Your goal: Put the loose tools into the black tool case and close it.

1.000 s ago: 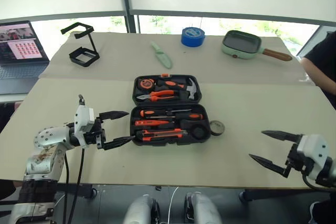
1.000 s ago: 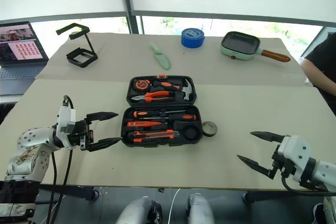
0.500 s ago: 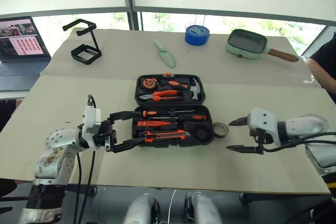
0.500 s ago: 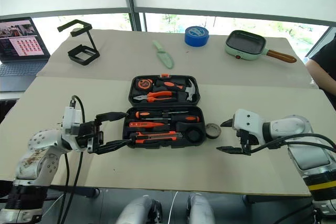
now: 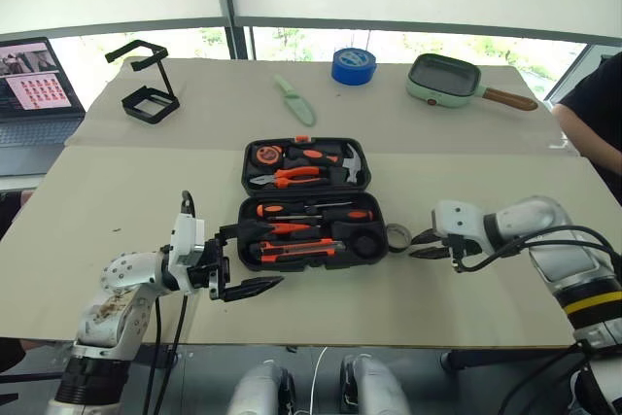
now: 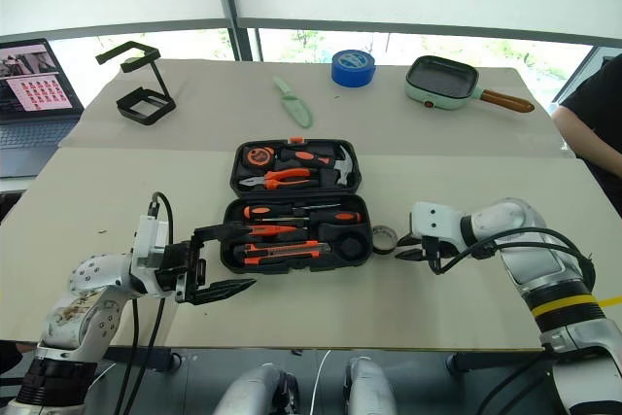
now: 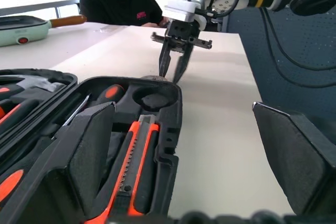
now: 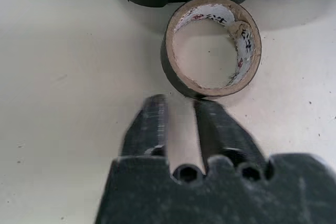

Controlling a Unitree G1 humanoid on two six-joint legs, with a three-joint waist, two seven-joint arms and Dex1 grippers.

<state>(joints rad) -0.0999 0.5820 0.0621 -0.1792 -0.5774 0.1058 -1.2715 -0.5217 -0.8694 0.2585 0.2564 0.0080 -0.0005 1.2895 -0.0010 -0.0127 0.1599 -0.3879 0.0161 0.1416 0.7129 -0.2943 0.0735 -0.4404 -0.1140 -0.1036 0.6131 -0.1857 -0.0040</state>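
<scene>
Step in hand: pickup of the last loose item, the tape ring (image 8: pixel 212 45). The black tool case (image 5: pixel 313 204) lies open on the desk (image 5: pixel 126 201), lid laid flat behind the tray. The screwdrivers (image 5: pixel 311 212) and the utility knife (image 5: pixel 296 248) sit in the tray recesses. The tape ring lies flat on the desk, just beside the case's right end wall, outside it.

Right hand (image 8: pixel 179 113): fingers drawn nearly together, with a narrow gap between them; tips just short of the ring's outer wall, clamped on nothing.

Left hand (image 5: pixel 255 258): fingers wide apart, empty, at the case's left front corner.

Next move, as judged: part the right fingers, advance so that one finger enters the ring's bore and the other stays outside, clamp on the wall, lift, and carry to the round recess (image 7: pixel 152 97) at the case's right end. Lid closure follows.
</scene>
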